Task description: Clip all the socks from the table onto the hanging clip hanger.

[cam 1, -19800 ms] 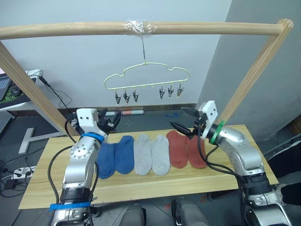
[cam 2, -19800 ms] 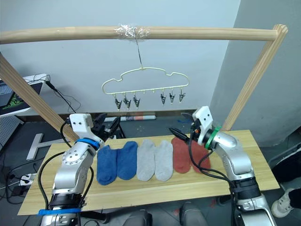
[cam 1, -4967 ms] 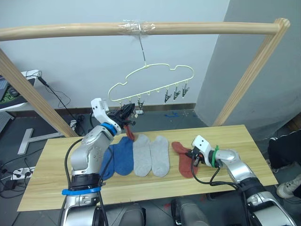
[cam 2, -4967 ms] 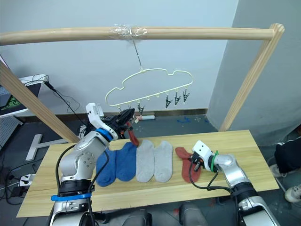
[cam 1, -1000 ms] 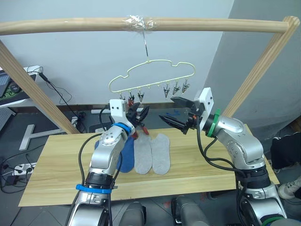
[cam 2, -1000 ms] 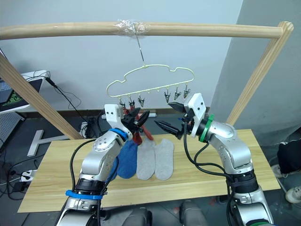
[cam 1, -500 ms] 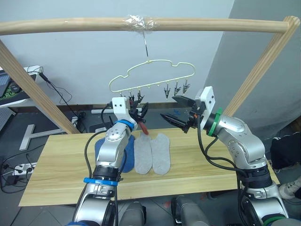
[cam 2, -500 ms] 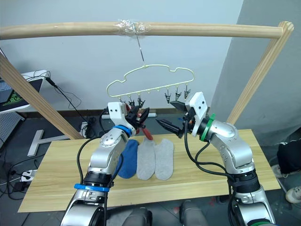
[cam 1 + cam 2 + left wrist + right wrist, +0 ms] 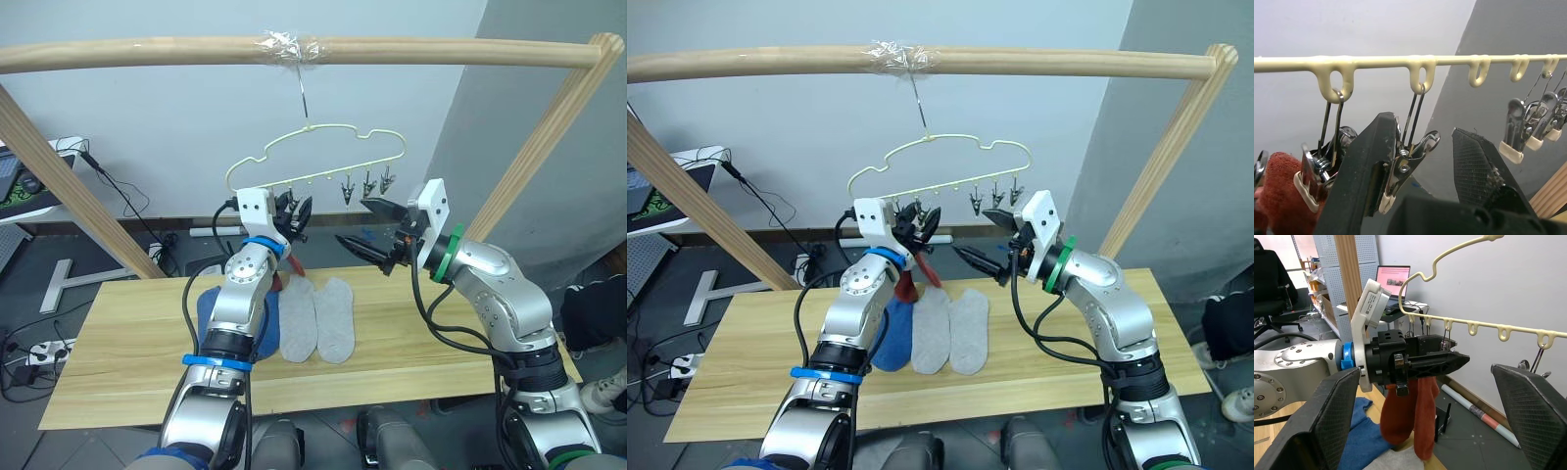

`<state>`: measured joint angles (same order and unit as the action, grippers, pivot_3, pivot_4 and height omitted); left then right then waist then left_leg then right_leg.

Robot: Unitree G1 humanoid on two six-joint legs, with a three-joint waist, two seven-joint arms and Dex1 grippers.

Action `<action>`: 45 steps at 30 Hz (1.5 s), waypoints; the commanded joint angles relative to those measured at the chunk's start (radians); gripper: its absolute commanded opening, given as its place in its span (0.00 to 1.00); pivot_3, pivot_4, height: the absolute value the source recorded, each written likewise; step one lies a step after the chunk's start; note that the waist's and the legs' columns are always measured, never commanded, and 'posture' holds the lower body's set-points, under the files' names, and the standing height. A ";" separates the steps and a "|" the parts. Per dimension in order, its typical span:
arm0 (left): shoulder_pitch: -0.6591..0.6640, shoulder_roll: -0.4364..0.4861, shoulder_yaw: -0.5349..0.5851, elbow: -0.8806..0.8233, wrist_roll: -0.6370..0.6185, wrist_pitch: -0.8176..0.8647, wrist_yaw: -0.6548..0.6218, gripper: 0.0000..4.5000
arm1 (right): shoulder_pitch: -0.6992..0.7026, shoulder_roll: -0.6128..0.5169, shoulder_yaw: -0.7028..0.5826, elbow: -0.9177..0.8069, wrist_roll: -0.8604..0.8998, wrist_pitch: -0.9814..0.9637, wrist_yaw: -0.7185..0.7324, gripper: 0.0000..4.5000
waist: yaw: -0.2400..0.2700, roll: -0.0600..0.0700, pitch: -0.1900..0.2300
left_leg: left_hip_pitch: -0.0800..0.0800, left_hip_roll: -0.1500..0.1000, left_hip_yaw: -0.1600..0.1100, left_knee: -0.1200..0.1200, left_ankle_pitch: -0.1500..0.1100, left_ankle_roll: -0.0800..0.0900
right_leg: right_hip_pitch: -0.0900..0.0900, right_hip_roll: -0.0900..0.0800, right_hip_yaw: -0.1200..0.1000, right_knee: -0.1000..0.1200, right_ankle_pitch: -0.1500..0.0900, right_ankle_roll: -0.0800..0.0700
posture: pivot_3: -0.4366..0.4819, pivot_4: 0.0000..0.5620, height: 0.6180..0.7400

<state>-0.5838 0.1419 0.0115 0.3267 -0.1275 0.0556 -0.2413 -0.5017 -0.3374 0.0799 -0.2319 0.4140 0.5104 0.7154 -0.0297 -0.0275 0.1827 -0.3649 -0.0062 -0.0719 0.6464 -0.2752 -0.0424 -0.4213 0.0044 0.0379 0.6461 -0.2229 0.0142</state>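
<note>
I see small writing on my left end effector's white mount. My left end effector (image 9: 292, 210) is up at the clip hanger (image 9: 318, 155), its fingers spread around one clip (image 9: 1400, 169). Two rust red socks (image 9: 1410, 413) hang beside it. My right end effector (image 9: 370, 228) gapes empty nearby. On the surface (image 9: 441, 338) I count two grey socks (image 9: 317, 319) and see blue socks (image 9: 220, 315), bunched, count unclear.

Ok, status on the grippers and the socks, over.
Left gripper open at a hanger clip. Right gripper open, empty. Two red socks hang clipped; grey pair and blue on table.
</note>
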 commanded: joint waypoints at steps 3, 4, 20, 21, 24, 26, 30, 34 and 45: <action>-0.011 0.009 0.003 -0.016 0.029 -0.033 0.010 0.48 | -0.009 -0.003 -0.014 -0.052 0.013 -0.016 -0.009 1.00 | 0.000 0.000 0.000 | 0.000 0.000 0.000 0.000 0.000 0.000 | 0.000 0.000 0.000 0.000 0.000 0.000 | 0.44 0.25 1.00; -0.012 0.012 0.001 -0.013 0.035 -0.036 0.010 0.48 | -0.011 -0.002 -0.015 -0.048 0.012 -0.018 -0.009 1.00 | 0.000 0.000 0.000 | 0.000 0.000 0.000 0.000 0.000 0.000 | 0.000 0.000 0.000 0.000 0.000 0.000 | 0.44 0.25 1.00; -0.010 0.013 0.002 -0.016 0.054 -0.044 0.015 0.48 | -0.014 -0.001 -0.015 -0.045 0.017 -0.014 -0.007 1.00 | 0.000 0.000 0.000 | 0.000 0.000 0.000 0.000 0.000 0.000 | 0.000 0.000 0.000 0.001 0.002 -0.004 | 0.45 0.27 1.00; -0.010 0.013 0.002 -0.017 0.054 -0.045 0.014 0.44 | -0.014 0.000 -0.014 -0.045 0.018 -0.014 -0.007 1.00 | 0.000 0.000 0.000 | 0.000 0.000 0.000 0.000 0.000 0.000 | 0.000 0.000 0.000 0.001 0.002 -0.004 | 0.45 0.28 1.00; -0.010 0.013 0.004 -0.018 0.055 -0.045 0.013 0.29 | -0.014 0.001 -0.013 -0.044 0.018 -0.013 -0.007 1.00 | 0.000 0.000 0.000 | 0.000 0.000 0.000 0.000 0.000 0.000 | 0.000 0.000 0.000 0.001 0.002 -0.004 | 0.45 0.28 1.00; -0.009 0.012 0.004 -0.020 0.055 -0.045 0.011 0.17 | -0.013 0.002 -0.013 -0.045 0.019 -0.013 -0.007 1.00 | 0.000 0.000 0.000 | 0.000 0.000 0.000 0.000 0.000 0.000 | 0.000 0.000 0.000 0.001 0.002 -0.004 | 0.45 0.28 1.00; -0.006 0.009 0.003 -0.026 0.053 -0.044 0.008 0.02 | -0.012 0.004 -0.012 -0.045 0.019 -0.013 -0.007 1.00 | 0.000 0.000 0.000 | 0.000 0.000 0.000 0.000 0.000 0.000 | 0.000 0.000 0.000 0.001 0.002 -0.004 | 0.46 0.28 1.00; -0.003 0.009 0.003 -0.032 0.052 -0.042 0.008 0.00 | -0.010 0.005 -0.011 -0.046 0.019 -0.012 -0.007 1.00 | 0.000 0.000 0.000 | 0.000 0.000 0.000 0.000 0.000 0.000 | 0.000 0.000 0.000 0.001 0.002 -0.004 | 0.46 0.29 1.00; 0.051 0.019 0.076 -0.159 -0.115 0.155 -0.070 0.00 | 0.023 0.071 0.147 0.188 -0.189 -0.099 -0.110 1.00 | -0.002 0.000 0.000 | 0.001 0.000 0.000 0.001 0.000 0.000 | 0.000 0.000 0.000 0.002 0.002 -0.004 | 0.46 0.29 1.00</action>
<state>-0.5446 0.1538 0.0737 0.2185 -0.2009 0.1690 -0.2836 -0.4794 -0.2783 0.2065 -0.0936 0.2746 0.4702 0.6313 -0.0315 -0.0277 0.1826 -0.3634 -0.0057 -0.0719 0.6472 -0.2750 -0.0422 -0.4208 0.0047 0.0379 0.6485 -0.2204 0.0101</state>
